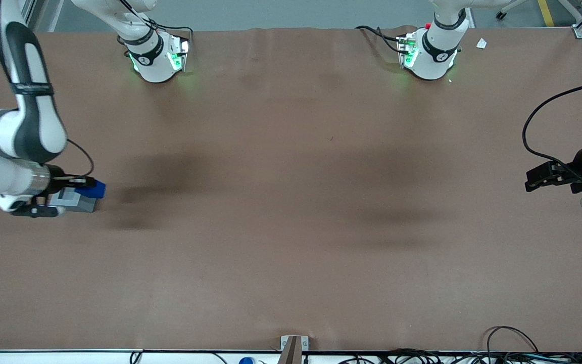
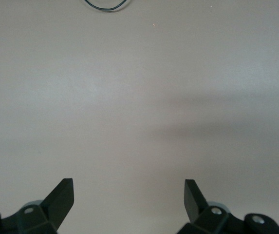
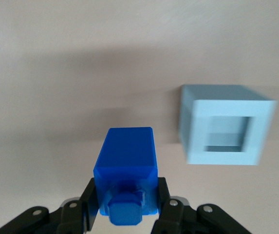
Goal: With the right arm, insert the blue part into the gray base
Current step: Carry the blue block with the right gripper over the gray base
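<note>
My right arm's gripper (image 1: 81,183) is shut on the blue part (image 1: 94,189) at the working arm's end of the table. In the right wrist view the blue part (image 3: 125,168) sits between the black fingers (image 3: 91,202) with its stud facing the camera. The gray base (image 1: 75,200) rests on the table just under and beside the gripper, partly hidden by it. In the right wrist view the gray base (image 3: 225,125) lies apart from the blue part, its square recess turned toward the camera.
Two round white pedestals with green lights (image 1: 157,55) (image 1: 430,50) stand at the table's edge farthest from the front camera. The brown table (image 1: 291,202) stretches wide toward the parked arm's end. Cables (image 1: 513,344) lie along the edge nearest the camera.
</note>
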### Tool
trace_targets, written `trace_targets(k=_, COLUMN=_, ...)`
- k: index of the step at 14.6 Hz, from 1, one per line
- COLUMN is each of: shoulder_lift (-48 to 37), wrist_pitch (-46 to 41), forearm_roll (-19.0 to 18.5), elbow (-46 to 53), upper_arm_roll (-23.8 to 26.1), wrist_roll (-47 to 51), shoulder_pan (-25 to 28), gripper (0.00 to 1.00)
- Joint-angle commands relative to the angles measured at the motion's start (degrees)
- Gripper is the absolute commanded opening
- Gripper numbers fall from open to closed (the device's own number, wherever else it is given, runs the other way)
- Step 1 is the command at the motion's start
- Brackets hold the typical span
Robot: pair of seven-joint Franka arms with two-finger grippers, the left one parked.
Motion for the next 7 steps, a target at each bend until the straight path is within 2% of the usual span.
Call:
trace_targets(k=1, shoulder_lift=0.5, wrist_pitch=-0.7, forearm_roll=-0.7, elbow=1.7, upper_arm_roll=0.7, wrist_roll=-0.8, shoulder_pan=-3.3, gripper=0.01)
trace_targets(k=7, shoulder_lift=1.9, wrist_pitch=-0.4, forearm_roll=-1.4, elbow=1.6, upper_arm_roll=0.7, wrist_roll=-2.3, shoulder_pan=-7.7, gripper=0.02)
